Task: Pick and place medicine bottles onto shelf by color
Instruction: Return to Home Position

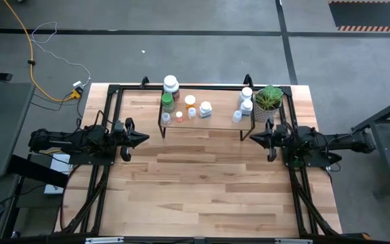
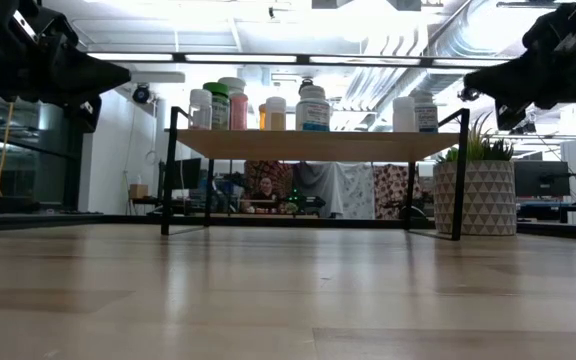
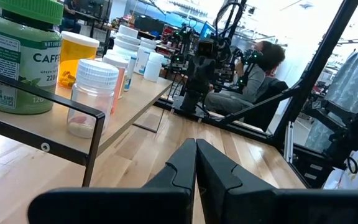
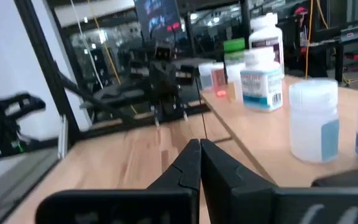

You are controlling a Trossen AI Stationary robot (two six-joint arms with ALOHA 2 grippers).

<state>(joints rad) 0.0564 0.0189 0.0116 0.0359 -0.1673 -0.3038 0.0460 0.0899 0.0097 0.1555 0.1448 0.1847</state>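
High view, read as a clock face centred on the table [image 1: 208, 193]: I find the left gripper [image 1: 145, 137] at 9 o'clock and the right gripper [image 1: 252, 138] at 3 o'clock. Each points inward, near the shelf [image 1: 221, 114] but apart from it; the shelf stands at 12 o'clock by the far edge. Both wrist views show me the fingers pressed together at the tips, gripping nothing. Open wood runs between the two tips and from the centre to the 6 o'clock edge. All the medicine bottles [image 1: 205, 108] I can find stand on the shelf board. One group sits toward its 9 o'clock end, with the green-capped bottle [image 1: 167, 102], a tall white bottle [image 1: 171, 84] and an orange bottle [image 1: 190, 101]. Three white bottles [image 1: 246, 106] sit at its 3 o'clock end, just beside the potted plant [image 1: 268, 100]. In the low view the bottles overlap, so I cannot count them there, and most labels are unreadable. A shelf leg crosses the plant's pot, and a person [image 2: 264, 190] shows under the board in the room behind.
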